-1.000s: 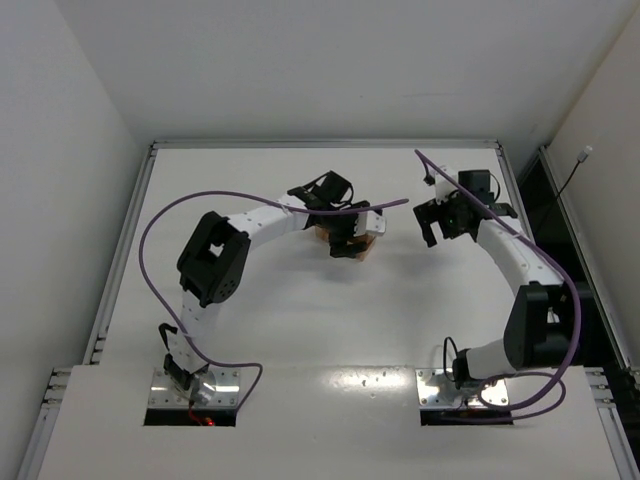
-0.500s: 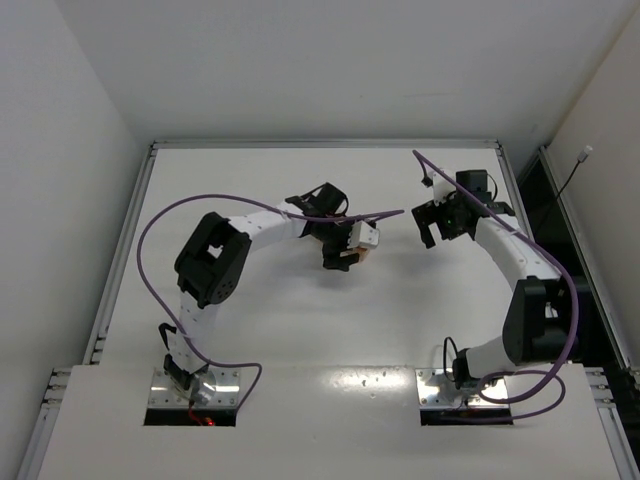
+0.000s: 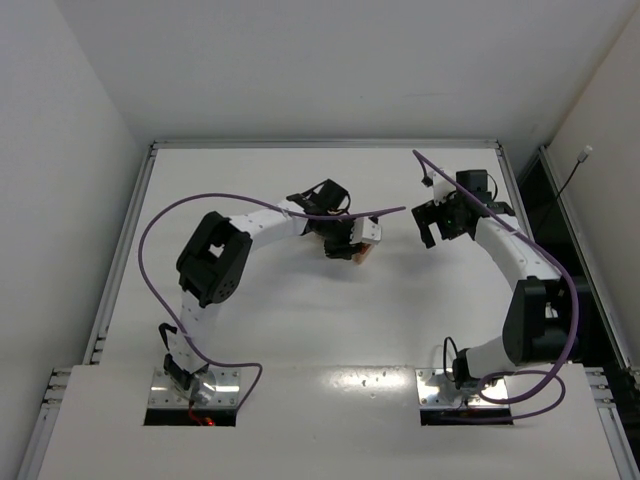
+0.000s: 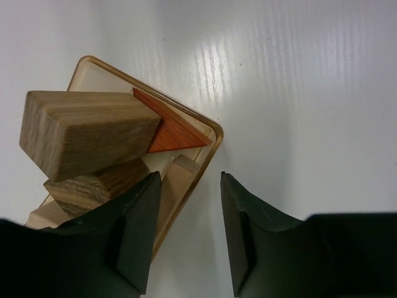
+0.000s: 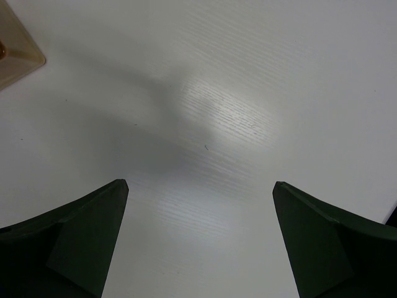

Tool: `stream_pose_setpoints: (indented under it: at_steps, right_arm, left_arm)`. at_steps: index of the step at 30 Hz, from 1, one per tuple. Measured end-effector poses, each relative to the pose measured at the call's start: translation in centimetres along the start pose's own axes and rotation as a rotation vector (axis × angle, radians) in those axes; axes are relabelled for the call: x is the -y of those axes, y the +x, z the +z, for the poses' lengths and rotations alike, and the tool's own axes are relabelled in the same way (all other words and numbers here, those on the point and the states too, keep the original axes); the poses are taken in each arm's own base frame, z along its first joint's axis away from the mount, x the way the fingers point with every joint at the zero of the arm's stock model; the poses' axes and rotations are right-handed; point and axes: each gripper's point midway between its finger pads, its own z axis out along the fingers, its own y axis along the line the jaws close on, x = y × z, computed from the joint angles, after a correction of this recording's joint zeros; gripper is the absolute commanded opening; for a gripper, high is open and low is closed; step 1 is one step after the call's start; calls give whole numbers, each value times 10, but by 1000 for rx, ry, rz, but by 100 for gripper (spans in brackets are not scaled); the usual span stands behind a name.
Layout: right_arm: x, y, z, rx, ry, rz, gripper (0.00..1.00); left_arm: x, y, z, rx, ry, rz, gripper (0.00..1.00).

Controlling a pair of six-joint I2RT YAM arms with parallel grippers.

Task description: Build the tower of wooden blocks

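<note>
Closest in the left wrist view, the left gripper (image 4: 190, 177) straddles one wall of the wooden box (image 4: 213, 138) near its corner. One finger (image 4: 139, 230) is over the box's inside and the other is just outside. The jaws stand partway apart, with a strip of table showing between the outer finger and the wall, so nothing is clamped. Beyond the fingers, inside the box, the wood blocks (image 4: 87, 133) lie in a loose heap rather than a stack: a grey-brown bar on top, a reddish-brown wedge (image 4: 173, 131) touching it, pale pieces beneath. To the right of the box and apart from it, the right gripper (image 5: 200, 184) hangs over the white table (image 5: 248, 93), jaws spread wide, holding nothing.
</note>
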Motion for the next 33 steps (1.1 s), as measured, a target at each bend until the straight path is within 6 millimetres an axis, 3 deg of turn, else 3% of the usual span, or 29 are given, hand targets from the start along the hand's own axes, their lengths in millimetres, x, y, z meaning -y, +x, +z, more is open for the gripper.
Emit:
stream_pose_setpoints:
  at_steps: [2,6,10,16,22,26,33]
  right_arm:
    - [0,0,0,0,0,0,100]
    - [0,1,0,-3,-1,0,100]
    - [0,0,-1,-8,-4,1,100]
    - [1,-3,-2,-3,-3,0,100]
    - [-3,-3,-2,1,-23,1,100]
    - [-6,-4,-2,5,-39,1,100]
    - [-8,-9,-4,13,-55,1,100]
  left_arm:
    - [-3,4,3,-12,-7,-4,30]
    - [-6,6,4,-24,-21,-3,27]
    - [-9,6,4,-26,-30,0,0]
    - [-4,4,3,-17,-40,-44,0]
    - [38,0,-22,24,45,-239,0]
    - [73,-21,-48,84,147,-406,0]
    - [99,-59,-71,228,333,-597,0]
